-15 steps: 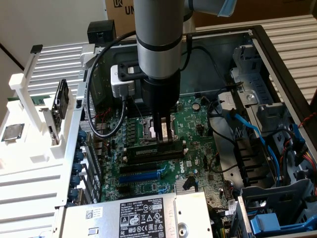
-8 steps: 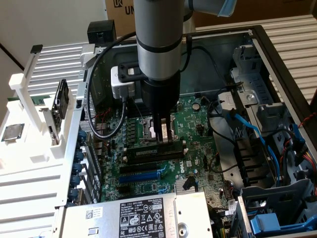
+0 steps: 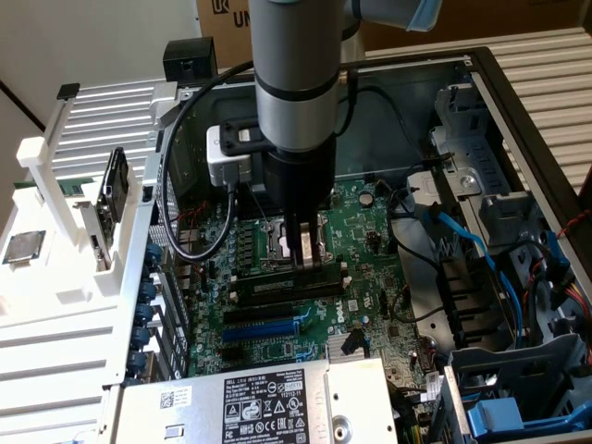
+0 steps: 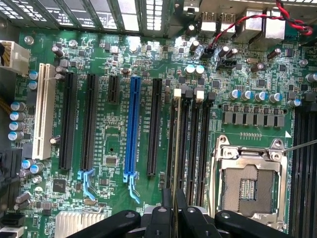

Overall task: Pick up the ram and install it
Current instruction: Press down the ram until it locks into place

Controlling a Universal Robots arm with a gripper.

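Motherboard (image 4: 113,145) under edge-on ram (image 4: 175,148) in tool (image 4: 174,202)

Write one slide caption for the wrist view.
Black robot hand holds the narrow green ram stick edge-on along black memory slots beside silver processor socket.

Processor socket (image 4: 247,186), blue slot (image 4: 132,126), power supply (image 3: 268,402)

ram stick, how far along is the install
Done: the ram stick is picked up, the pincer shut on it. In hand: it hangs edge-on along the black slots beside the empty chip socket. Left: seating it; whether it is already in a slot I cannot tell.
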